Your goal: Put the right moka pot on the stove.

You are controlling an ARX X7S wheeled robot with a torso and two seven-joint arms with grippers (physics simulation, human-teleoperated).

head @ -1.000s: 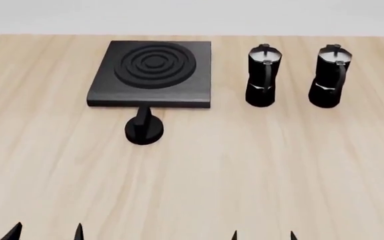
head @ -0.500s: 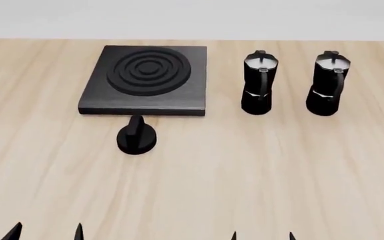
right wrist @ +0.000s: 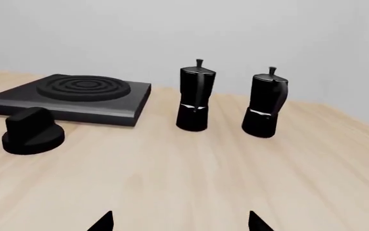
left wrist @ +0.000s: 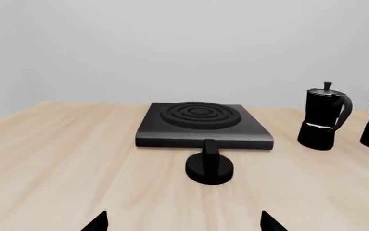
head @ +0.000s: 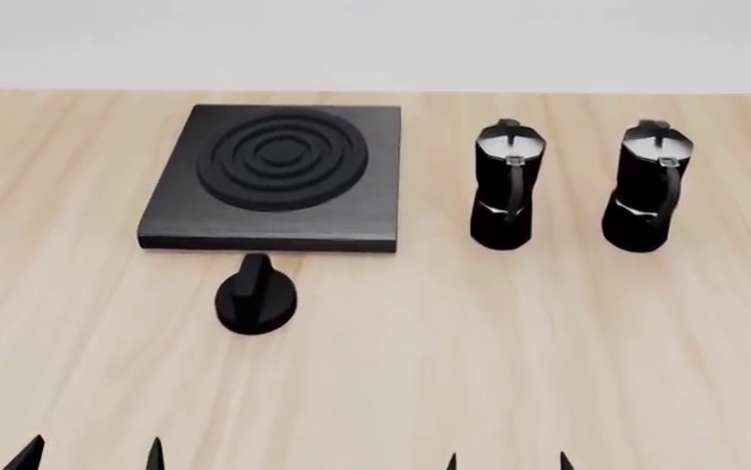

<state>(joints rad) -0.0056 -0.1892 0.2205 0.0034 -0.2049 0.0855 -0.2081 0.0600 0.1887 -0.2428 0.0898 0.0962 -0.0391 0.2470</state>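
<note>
Wood-grain table (head: 506, 372) carries everything. At its far side stands the right moka pot (head: 644, 188), upright, just beside its twin, the left moka pot (head: 502, 188) — both well apart from either gripper. The stove (head: 273, 181) lies to their left, a black knob (head: 257, 294) just in front of it. Left gripper (head: 88, 456) and right gripper (head: 507, 462) show only fingertips at the near edge — jaws apart, holding nothing.

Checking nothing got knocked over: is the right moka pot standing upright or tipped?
Upright. The right moka pot stands on its base on the table, lid knob on top, beside the other pot.
</note>
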